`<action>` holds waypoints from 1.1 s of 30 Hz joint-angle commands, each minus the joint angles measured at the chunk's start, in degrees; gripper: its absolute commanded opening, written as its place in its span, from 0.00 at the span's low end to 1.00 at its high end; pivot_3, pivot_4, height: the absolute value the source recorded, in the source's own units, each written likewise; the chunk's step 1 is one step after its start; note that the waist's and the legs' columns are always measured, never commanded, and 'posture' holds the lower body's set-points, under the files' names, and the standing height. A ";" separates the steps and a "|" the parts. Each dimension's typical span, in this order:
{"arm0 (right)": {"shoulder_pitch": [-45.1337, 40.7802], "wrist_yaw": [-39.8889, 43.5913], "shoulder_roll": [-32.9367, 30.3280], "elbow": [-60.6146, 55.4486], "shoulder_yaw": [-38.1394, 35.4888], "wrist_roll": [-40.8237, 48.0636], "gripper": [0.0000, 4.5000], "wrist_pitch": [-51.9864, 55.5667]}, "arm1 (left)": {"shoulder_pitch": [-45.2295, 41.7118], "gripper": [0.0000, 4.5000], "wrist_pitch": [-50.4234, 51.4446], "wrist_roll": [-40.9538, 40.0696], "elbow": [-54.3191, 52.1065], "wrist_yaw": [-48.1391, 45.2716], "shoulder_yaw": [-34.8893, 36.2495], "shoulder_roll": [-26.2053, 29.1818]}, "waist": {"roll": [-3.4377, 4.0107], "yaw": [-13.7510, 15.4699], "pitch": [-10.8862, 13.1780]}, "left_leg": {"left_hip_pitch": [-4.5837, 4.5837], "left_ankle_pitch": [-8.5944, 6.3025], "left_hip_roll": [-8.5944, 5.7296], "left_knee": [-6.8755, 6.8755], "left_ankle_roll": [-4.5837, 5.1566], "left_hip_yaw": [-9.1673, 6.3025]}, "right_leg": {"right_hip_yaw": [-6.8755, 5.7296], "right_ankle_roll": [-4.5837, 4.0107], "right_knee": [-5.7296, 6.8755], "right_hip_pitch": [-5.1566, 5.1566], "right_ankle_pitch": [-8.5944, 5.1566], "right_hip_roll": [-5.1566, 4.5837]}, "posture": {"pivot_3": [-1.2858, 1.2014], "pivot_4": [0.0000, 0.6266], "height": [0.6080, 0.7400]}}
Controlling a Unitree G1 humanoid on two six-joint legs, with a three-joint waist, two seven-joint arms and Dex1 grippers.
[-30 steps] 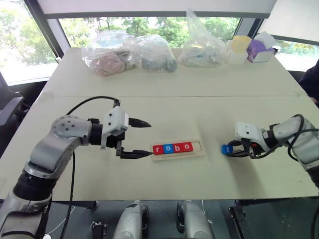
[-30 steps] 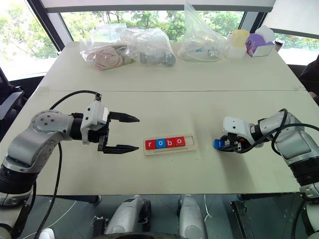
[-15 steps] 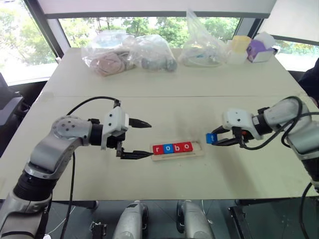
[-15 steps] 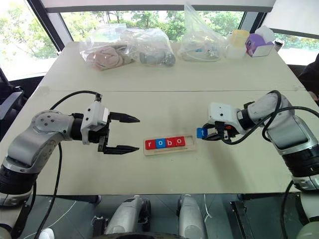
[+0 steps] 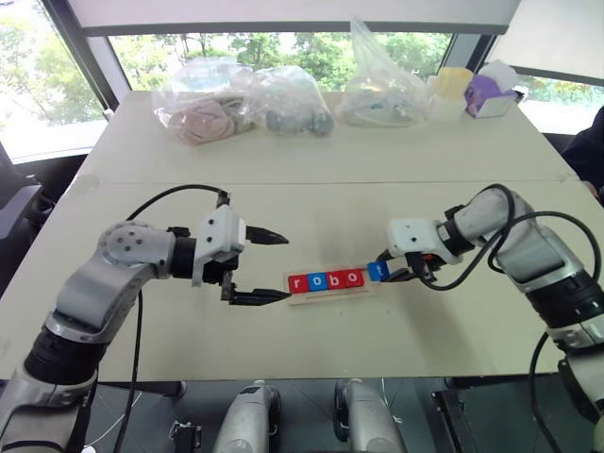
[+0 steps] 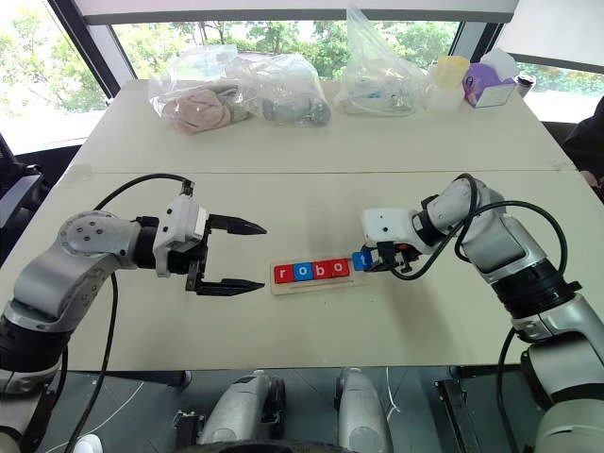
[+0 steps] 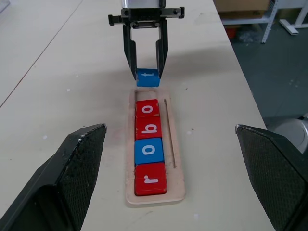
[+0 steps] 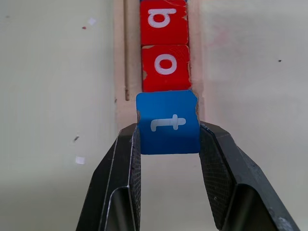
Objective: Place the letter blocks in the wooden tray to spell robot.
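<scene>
The small blue "t" tile [image 8: 168,123] is clamped by the right gripper [image 8: 168,144] at the long light-wood tray's [image 7: 179,159] open end, to finish the word; the left gripper [image 5: 269,267] is held agape beside the tray.

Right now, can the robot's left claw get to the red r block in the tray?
Probably yes. The left claw is open just beside the tray's end where the r block sits, with nothing between them.

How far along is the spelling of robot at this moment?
Done: four letter blocks, r, o, b, o, sit in a row in the wooden tray. In hand: the right claw is shut on the blue t block, held at the tray's open end beside the last o. Left: seating the t in that last slot and letting go. The left claw is open and holds nothing.
</scene>
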 commanded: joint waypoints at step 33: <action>-3.19 1.52 3.75 6.64 0.06 -3.99 0.25 -4.20 | 1.53 1.00 0.69 -1.13 -3.74 2.48 1.90 0.67 | 0.01 -0.04 0.00 | 0.01 0.01 0.00 0.00 -0.02 0.00 | 0.00 0.01 0.03 0.01 0.01 0.02 | 0.52 0.24 1.00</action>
